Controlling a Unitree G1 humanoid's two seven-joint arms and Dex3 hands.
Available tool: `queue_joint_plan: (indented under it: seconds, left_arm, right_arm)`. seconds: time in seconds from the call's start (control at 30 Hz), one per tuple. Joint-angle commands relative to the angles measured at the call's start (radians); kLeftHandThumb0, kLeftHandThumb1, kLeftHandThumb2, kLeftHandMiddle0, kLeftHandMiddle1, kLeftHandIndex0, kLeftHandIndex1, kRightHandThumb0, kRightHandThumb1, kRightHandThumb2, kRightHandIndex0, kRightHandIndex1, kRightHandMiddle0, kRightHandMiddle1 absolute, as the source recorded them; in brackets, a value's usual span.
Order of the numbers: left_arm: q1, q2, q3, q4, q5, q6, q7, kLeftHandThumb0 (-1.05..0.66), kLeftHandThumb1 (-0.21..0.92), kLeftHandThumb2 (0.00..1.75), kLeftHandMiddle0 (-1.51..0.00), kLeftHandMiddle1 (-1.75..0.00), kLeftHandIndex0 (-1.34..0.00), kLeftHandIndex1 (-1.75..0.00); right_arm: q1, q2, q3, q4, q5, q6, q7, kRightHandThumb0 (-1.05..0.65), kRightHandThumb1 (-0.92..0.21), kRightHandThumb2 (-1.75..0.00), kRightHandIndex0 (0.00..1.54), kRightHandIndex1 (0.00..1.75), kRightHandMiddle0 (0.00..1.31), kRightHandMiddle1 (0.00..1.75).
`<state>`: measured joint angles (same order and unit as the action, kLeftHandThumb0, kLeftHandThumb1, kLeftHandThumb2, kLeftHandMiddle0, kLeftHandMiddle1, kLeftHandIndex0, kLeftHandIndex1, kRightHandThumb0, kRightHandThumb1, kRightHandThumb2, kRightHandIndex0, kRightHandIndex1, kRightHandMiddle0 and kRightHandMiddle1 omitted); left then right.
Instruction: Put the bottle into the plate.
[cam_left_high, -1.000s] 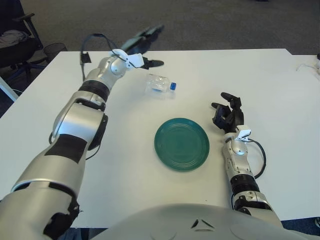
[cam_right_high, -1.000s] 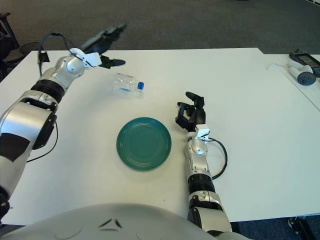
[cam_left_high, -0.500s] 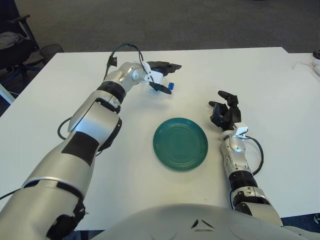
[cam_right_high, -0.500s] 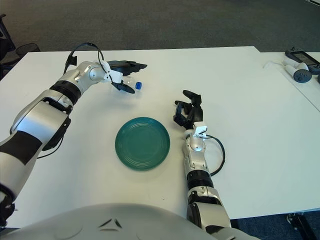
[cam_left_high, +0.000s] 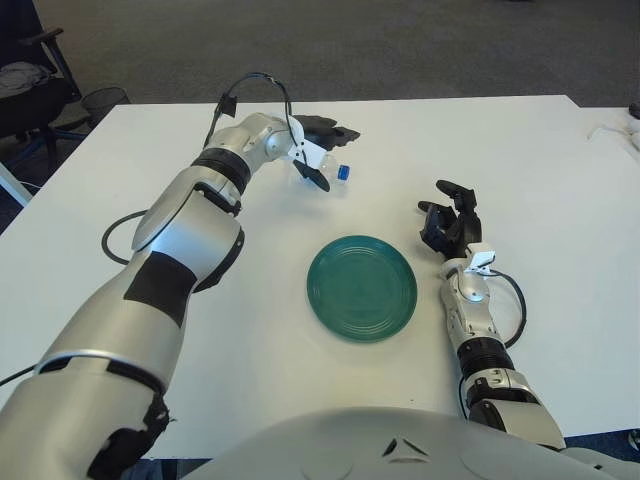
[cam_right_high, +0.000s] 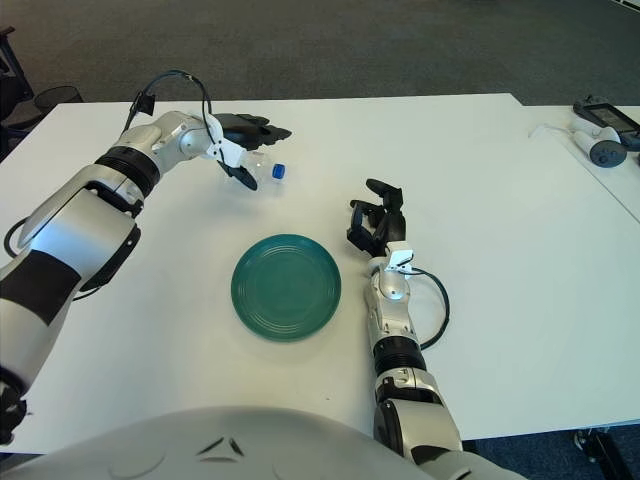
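Note:
A clear plastic bottle with a blue cap lies on its side on the white table, behind and left of the green plate. The plate holds nothing. My left hand reaches over the bottle, its long fingers stretched above it and the thumb in front of it, spread on either side of the body. The bottle still rests on the table. My right hand rests idle on the table just right of the plate, fingers relaxed and empty.
A black cable loops off my left wrist. An office chair stands off the table's far left corner. Small devices lie at the far right. The table's back edge runs just behind the bottle.
My left hand swung from behind and left of the bottle down over it, fingers now straddling it. The bottle, the plate and the right hand have stayed put.

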<state>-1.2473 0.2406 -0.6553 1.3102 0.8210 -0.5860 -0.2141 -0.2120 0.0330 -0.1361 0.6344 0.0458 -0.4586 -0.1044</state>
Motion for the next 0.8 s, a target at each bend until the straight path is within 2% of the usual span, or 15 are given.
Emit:
queue_joint_plan:
  seconds: [0.0, 0.23, 0.77]
  left_arm:
    - [-0.007, -0.005, -0.044, 0.008, 0.050, 0.022, 0.091, -1.05, 0.77, 0.07, 0.00, 0.00, 0.00, 0.00]
    - [-0.013, -0.006, -0.109, 0.016, 0.119, 0.058, 0.243, -1.05, 0.72, 0.04, 0.00, 0.00, 0.00, 0.00]
    - [-0.023, 0.005, -0.144, 0.026, 0.165, 0.128, 0.493, -1.05, 0.75, 0.05, 0.00, 0.00, 0.00, 0.00]
  right_arm:
    - [0.070, 0.023, 0.000, 0.076, 0.003, 0.057, -0.006, -0.44, -0.61, -0.97, 0.37, 1.04, 0.00, 1.13]
    - [0.069, 0.025, -0.005, 0.087, 0.012, 0.050, -0.003, -0.44, -0.59, -0.98, 0.39, 1.04, 0.00, 1.13]
    - [0.074, 0.031, -0.019, 0.086, 0.033, 0.059, 0.015, -0.40, -0.59, -0.99, 0.39, 1.03, 0.00, 1.12]
